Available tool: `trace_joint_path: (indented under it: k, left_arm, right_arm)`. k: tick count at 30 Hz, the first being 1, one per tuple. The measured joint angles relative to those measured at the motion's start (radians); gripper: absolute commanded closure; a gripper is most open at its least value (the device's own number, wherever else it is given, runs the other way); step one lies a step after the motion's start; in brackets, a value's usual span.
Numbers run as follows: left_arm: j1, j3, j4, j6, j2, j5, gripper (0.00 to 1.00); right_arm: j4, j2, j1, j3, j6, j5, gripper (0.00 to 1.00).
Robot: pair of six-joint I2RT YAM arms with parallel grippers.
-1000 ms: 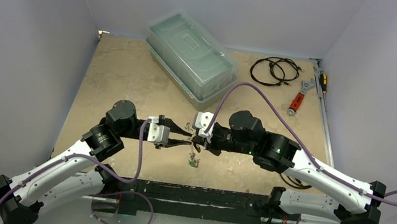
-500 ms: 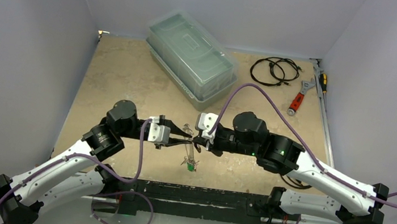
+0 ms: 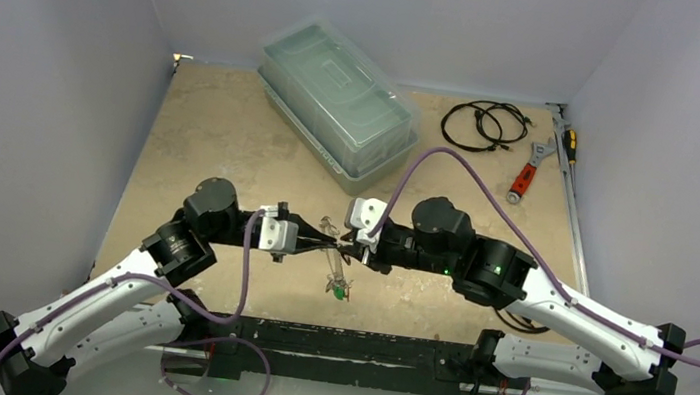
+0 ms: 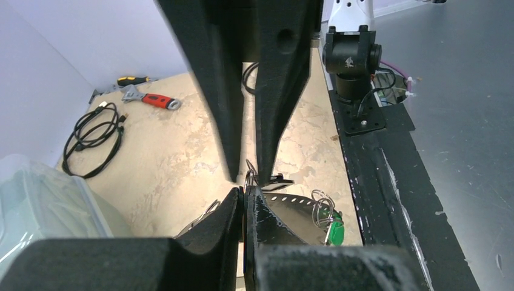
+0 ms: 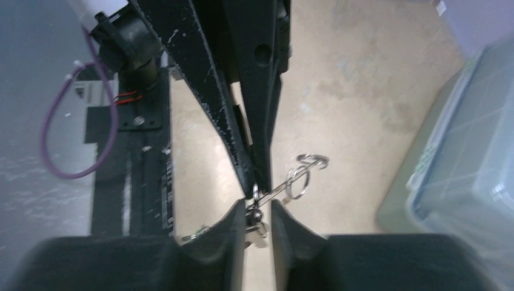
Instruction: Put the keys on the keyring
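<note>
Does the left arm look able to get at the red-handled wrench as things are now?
Probably not. The wrench lies at the table's far right, the right arm stretches across the way between, and the left tool is shut on the keyring.

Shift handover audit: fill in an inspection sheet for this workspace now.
Surface: table, tan and mottled.
Job's things: keyring, a silver plate with holes, held up between the gripper tips; green key and wire rings hang from it; other keys not made out.
Clutter: lidded clear box, coiled black cable, red-handled wrench, screwdriver, all at the far side.
Grippers: left gripper shut on the keyring; right gripper slightly open at it.
Cables: purple cable loops off each arm.
Surroundings: grey walls; black base rail at the near edge.
</note>
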State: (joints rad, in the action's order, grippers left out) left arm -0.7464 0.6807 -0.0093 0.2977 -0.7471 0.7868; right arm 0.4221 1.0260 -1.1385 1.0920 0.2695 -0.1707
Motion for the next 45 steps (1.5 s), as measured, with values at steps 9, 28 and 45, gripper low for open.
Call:
trace_joint_path:
  k: [9,28,45]
  left_arm:
    - [0.0,0.0,0.035,-0.037,0.093,-0.029,1.0]
    - [0.0,0.0,0.054,-0.053,0.108,-0.001,1.0]
    - [0.0,0.0,0.054,-0.053,0.108,-0.002,1.0]
  right_arm:
    - [-0.157,-0.159,0.0,-0.086,-0.027,0.074,0.43]
    - [-0.2,-0.14,0.0,-0.116,-0.015,-0.038,0.65]
    - [-0.202,-0.105,0.0,-0.116,-0.002,-0.061,1.0]
